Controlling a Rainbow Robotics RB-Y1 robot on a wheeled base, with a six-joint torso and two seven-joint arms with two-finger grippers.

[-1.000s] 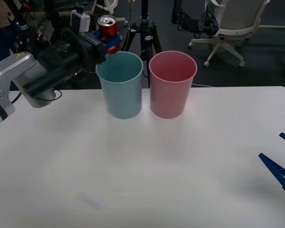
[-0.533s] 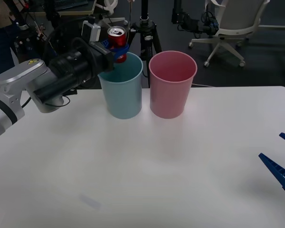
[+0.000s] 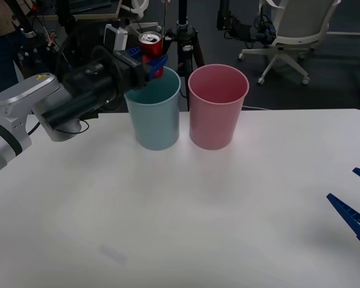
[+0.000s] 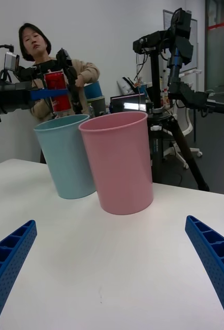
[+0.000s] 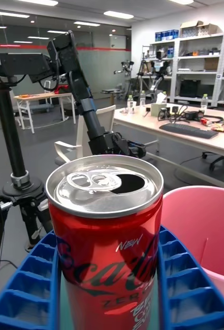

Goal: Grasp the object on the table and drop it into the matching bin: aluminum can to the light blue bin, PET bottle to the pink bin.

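The red aluminum can stands upright in the air, between the opening blue ribbed fingers of the left gripper, directly above the far rim of the light blue bin. In the left wrist view the can shows its silver top with the tab hole open, a blue finger loosening on each side of its body.

The left arm reaches in level from about 9 o'clock of the bin, its black forearm stretched over the table's far left edge, the wrist ending at the bin's rim. The can's lower part is partly hidden behind a finger in the front view.

The pink bin stands just beside the blue one, at its 3 o'clock; whether the two touch is hard to tell. Both sit near the table's far edge.

The right gripper waits low at the table's near right edge, well apart from the bins, its fingers spread wide. A black tripod stands on the floor behind the bins, at 12 o'clock.
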